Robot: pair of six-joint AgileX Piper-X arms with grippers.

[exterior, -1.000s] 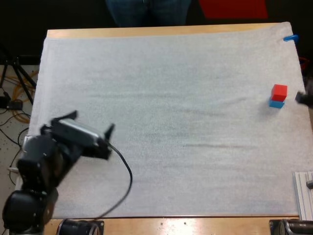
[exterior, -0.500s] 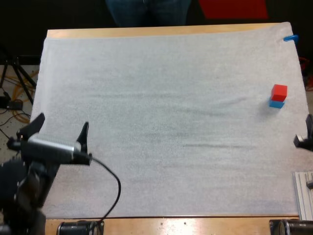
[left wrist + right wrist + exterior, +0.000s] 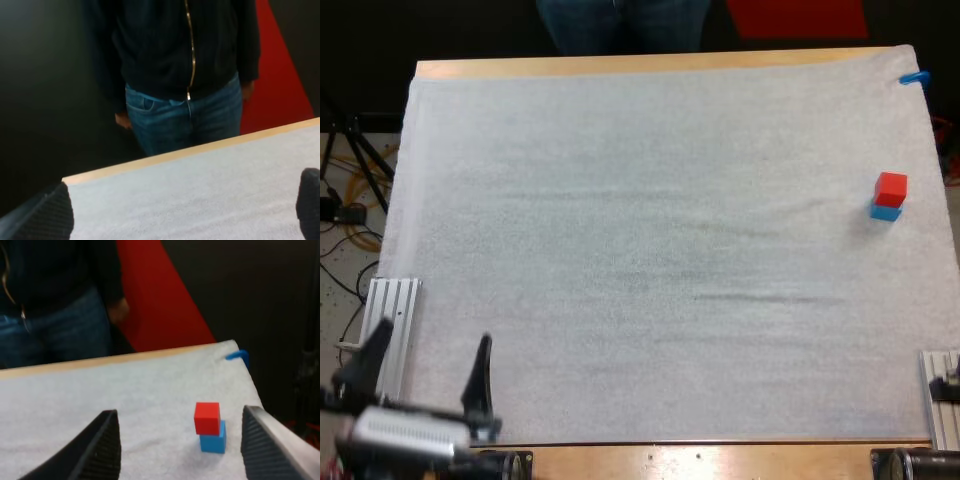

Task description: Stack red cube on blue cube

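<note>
The red cube (image 3: pixel 891 187) sits squarely on top of the blue cube (image 3: pixel 885 211) near the mat's right edge. No gripper touches the stack. My left gripper (image 3: pixel 428 362) is far from it, at the table's near left corner, with its fingers (image 3: pixel 47 216) spread open and nothing between them. In the right wrist view the red cube (image 3: pixel 207 417) rests on the blue cube (image 3: pixel 213 438), some way ahead of my open right gripper (image 3: pixel 182 450), whose fingers (image 3: pixel 102 445) stand wide apart and well short of the stack.
A person (image 3: pixel 185 75) in a dark jacket and jeans stands just beyond the table's far edge (image 3: pixel 620 65). A ribbed metal rail (image 3: pixel 392 312) lies at the mat's near left, another rail (image 3: pixel 942 400) at the near right. The white mat (image 3: pixel 650 250) is bare across its middle.
My left arm has drawn back toward the near left corner, uncovering the left rail. My right gripper has drawn back along the right edge of the high view. The stacked cubes have not moved.
</note>
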